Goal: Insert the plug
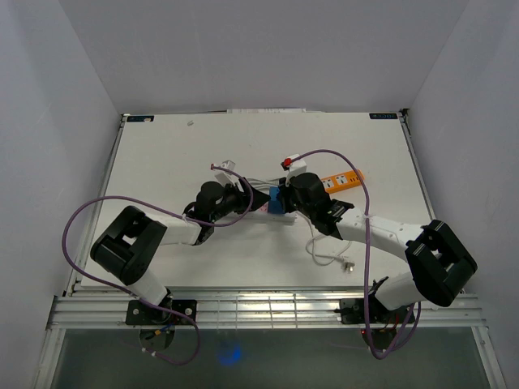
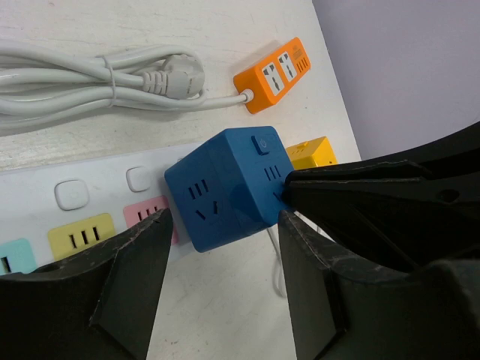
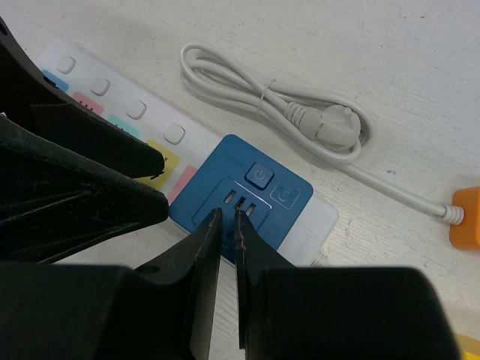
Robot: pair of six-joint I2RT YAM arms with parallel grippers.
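Now the blue plastic cube plug (image 2: 225, 187) sits on the long white power strip (image 2: 30, 196), a power sign on its button (image 2: 261, 142). Left gripper (image 2: 225, 221) stands open around it. Right gripper (image 3: 227, 215), nearly closed and empty, is above it.

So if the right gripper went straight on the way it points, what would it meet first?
The blue cube socket: the right gripper's nearly closed tips aim at its slotted face, seemingly close, though depth is unclear.
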